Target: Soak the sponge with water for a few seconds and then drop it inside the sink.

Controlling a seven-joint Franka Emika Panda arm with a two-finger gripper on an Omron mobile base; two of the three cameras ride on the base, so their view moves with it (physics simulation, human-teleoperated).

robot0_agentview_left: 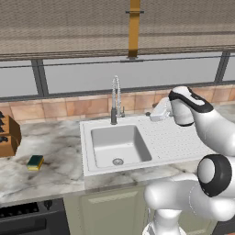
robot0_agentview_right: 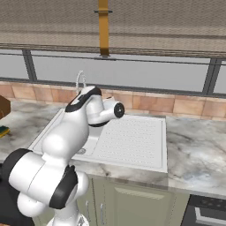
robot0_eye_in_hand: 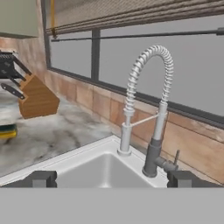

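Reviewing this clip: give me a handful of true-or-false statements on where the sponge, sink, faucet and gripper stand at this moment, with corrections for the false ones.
1. The sponge lies on the countertop, left of the sink. True.
2. Water is running from the faucet. False: no stream shows at the spout.
3. The gripper is open and holds nothing. True.
4. The sponge sits inside the sink. False: the basin holds only its drain.
5. A knife block stands on the counter behind the sponge. True.
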